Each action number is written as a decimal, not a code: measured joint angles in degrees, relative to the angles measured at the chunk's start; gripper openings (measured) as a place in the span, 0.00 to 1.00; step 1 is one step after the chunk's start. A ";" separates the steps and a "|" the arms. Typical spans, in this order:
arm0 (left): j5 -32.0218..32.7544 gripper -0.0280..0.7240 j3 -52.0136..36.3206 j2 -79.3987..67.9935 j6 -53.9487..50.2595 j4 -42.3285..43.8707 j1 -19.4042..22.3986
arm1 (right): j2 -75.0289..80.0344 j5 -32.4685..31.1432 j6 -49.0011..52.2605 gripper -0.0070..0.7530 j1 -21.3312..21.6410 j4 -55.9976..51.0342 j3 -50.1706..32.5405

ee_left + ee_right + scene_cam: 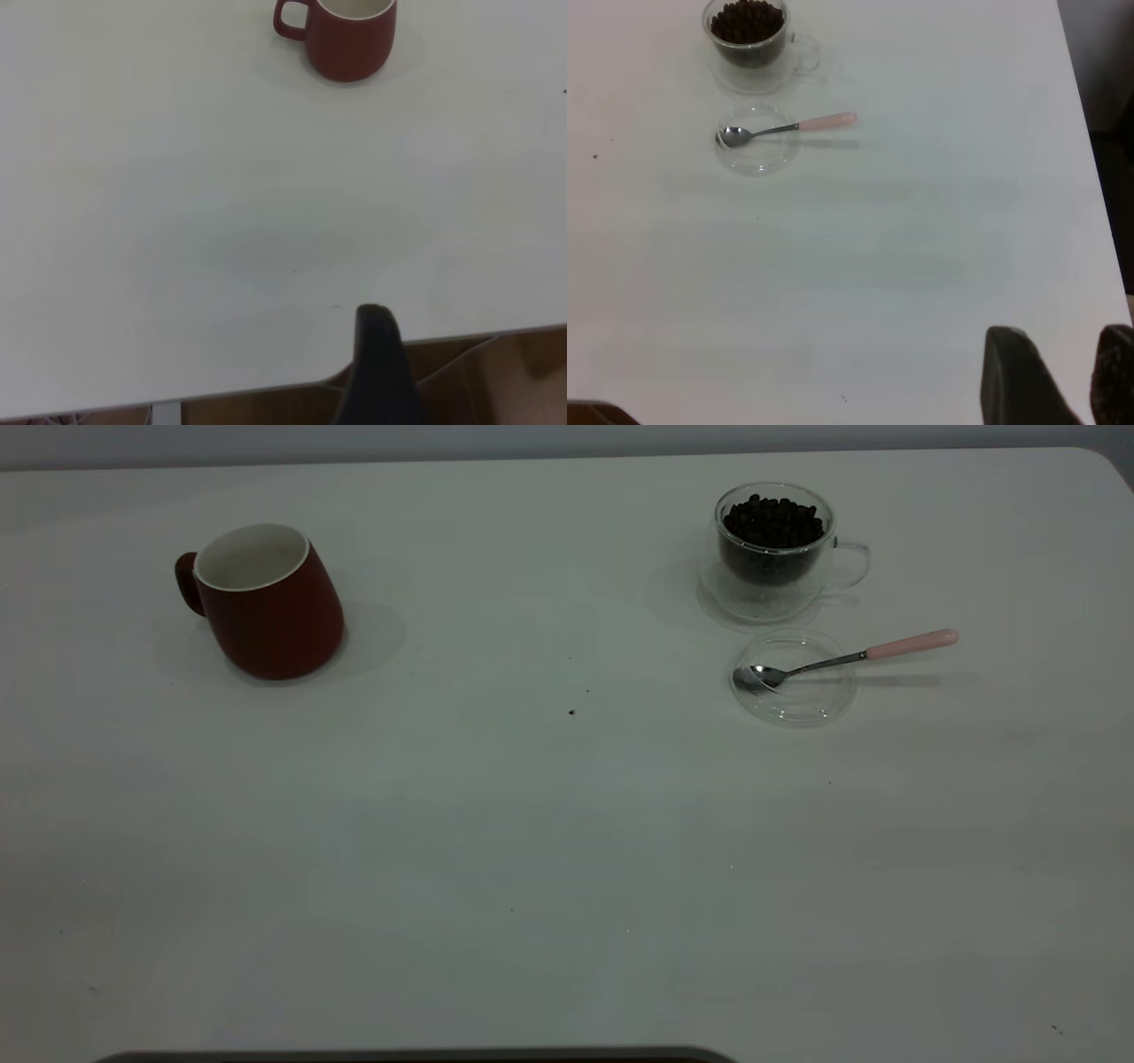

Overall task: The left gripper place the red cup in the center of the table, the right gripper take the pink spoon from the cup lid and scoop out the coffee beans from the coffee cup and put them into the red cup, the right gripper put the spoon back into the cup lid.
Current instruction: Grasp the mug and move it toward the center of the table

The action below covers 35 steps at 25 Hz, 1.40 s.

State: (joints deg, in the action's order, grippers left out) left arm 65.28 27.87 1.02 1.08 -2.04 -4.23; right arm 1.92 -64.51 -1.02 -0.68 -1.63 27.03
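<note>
The red cup (270, 607) stands upright at the table's (532, 850) far left, handle pointing left; it also shows in the left wrist view (350, 40). The coffee cup (775, 558) with coffee beans (772, 521) stands at the far right. Just in front of it lies the cup lid (797, 695), with the pink spoon (850, 657) resting bowl-down in it and its handle sticking out to the right. My left gripper (376, 354) hangs at the table's near edge, far from the red cup. My right gripper (1067, 354) is open and empty, far from the spoon (788, 127).
A few tiny dark specks (571, 711) lie near the table's middle. The table's rounded corner (1099, 460) is at the back right. No arm shows in the exterior view.
</note>
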 joint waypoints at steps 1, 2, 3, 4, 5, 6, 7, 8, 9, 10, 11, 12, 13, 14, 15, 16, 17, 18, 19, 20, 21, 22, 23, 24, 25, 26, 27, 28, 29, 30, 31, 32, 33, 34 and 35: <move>0.00 0.82 0.00 0.00 -0.35 0.12 0.00 | 0.00 0.00 0.00 0.32 0.00 0.00 0.00; -0.05 0.82 0.00 0.00 -1.08 0.22 0.00 | 0.00 0.00 0.00 0.32 0.00 0.00 0.00; -0.20 0.82 0.26 0.00 -1.08 0.15 0.00 | 0.00 0.00 0.00 0.32 0.00 0.00 0.00; -0.20 0.82 0.85 0.00 -1.74 -0.24 0.00 | 0.00 0.00 0.00 0.32 0.00 0.00 0.00; -0.20 0.82 1.70 0.00 -1.80 -0.83 0.00 | 0.00 0.00 0.00 0.32 0.00 0.00 0.00; -0.20 0.82 2.38 0.00 -1.80 -1.61 0.00 | 0.00 0.00 0.00 0.32 0.00 0.00 0.00; -0.20 0.82 3.11 0.00 -1.80 -2.04 0.00 | 0.00 0.00 0.00 0.32 0.00 0.00 0.00; -0.20 0.82 3.75 0.00 -1.73 -2.22 0.00 | 0.00 0.00 0.00 0.32 0.00 0.00 0.00; -0.65 0.82 4.21 0.00 -1.44 -2.26 0.00 | 0.00 0.00 0.00 0.32 0.00 0.00 0.00; -1.27 0.82 4.51 0.00 -1.08 -2.32 0.00 | 0.00 0.00 0.00 0.32 0.00 0.00 0.00; -2.23 0.82 4.78 0.00 -1.08 -2.39 0.00 | 0.00 0.00 0.00 0.32 0.00 0.00 0.00; -3.08 0.82 5.14 -0.07 -0.70 -2.39 0.00 | 0.00 0.00 0.00 0.32 0.00 0.00 0.00; -3.75 0.82 5.45 -0.69 -0.64 -2.39 0.00 | 0.00 0.00 0.00 0.32 0.00 0.00 0.00; -4.34 0.82 5.89 -1.88 -0.64 -2.45 0.00 | 0.00 0.00 0.00 0.32 0.00 0.00 0.00; -4.76 0.82 6.37 -3.72 -1.08 -2.46 0.00 | 0.00 0.00 0.00 0.32 0.00 0.00 0.00; -5.12 0.82 6.87 -5.62 -1.78 -2.51 0.00 | 0.00 0.00 0.00 0.32 0.00 0.00 0.00; -5.59 0.82 7.25 -8.24 -2.36 -2.59 0.00 | 0.00 0.00 0.00 0.32 0.00 0.00 0.00; -6.06 0.82 7.71 -11.16 -2.97 -2.63 0.00 | 0.00 0.00 0.00 0.32 0.00 0.00 0.00; -6.42 0.82 8.15 -13.84 -3.31 -2.63 0.00 | 0.00 0.00 0.00 0.32 0.00 0.00 0.00; -6.56 0.82 8.60 -17.29 -3.37 -2.63 0.00 | 0.00 0.00 0.00 0.32 0.00 0.00 0.00; -6.96 0.82 8.94 -20.99 -3.43 -2.57 0.00 | 0.00 0.00 0.00 0.32 0.00 0.00 0.00; -7.49 0.82 9.33 -24.89 -3.43 -2.27 0.00 | 0.00 0.00 0.00 0.32 0.00 0.00 0.00; -8.41 0.82 9.68 -28.23 -3.43 -1.75 0.00 | 0.00 0.00 0.00 0.32 0.00 0.00 0.00; -9.86 0.82 9.74 -32.31 -3.43 -0.96 0.00 | 0.00 0.00 0.00 0.32 0.00 0.00 0.00; -12.09 0.82 9.81 -36.40 -3.43 -0.08 0.00 | 0.00 0.00 0.00 0.32 0.00 0.00 0.00; -14.62 0.82 9.94 -39.83 -3.43 1.20 0.00 | 0.00 0.00 0.00 0.32 0.00 0.00 0.00; -17.24 0.82 10.38 -43.94 -3.43 2.77 0.00 | 0.00 0.00 0.00 0.32 0.00 0.00 0.00; -19.69 0.82 10.85 -48.02 -3.43 4.19 0.00 | 0.00 0.00 0.00 0.32 0.00 0.00 0.00; -22.66 0.82 11.51 -52.17 -3.49 5.86 0.00 | 0.00 0.00 0.00 0.32 0.00 0.00 0.00; -25.35 0.82 12.35 -55.75 -3.54 7.19 0.00 | 0.00 0.00 0.00 0.32 0.00 0.00 0.00; -27.26 0.82 13.27 -60.21 -3.54 8.05 0.00 | 0.00 0.00 0.00 0.32 0.00 0.00 0.00; -29.04 0.82 14.64 -64.76 -3.54 8.74 0.00 | 0.00 0.00 0.00 0.32 0.00 0.00 0.00; -30.38 0.82 16.36 -68.60 -3.48 9.42 0.00 | 0.00 0.00 0.00 0.32 0.00 0.00 0.00; -31.29 0.82 18.39 -73.21 -3.30 10.18 0.00 | 0.00 0.00 0.00 0.32 0.00 0.00 0.00; -31.90 0.82 20.26 -77.79 -2.99 11.04 0.00 | 0.00 0.00 0.00 0.32 0.00 0.00 0.00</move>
State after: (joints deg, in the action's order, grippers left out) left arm 33.39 48.13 -76.78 -1.91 9.00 -4.23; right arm 1.92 -64.51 -1.02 -0.68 -1.63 27.03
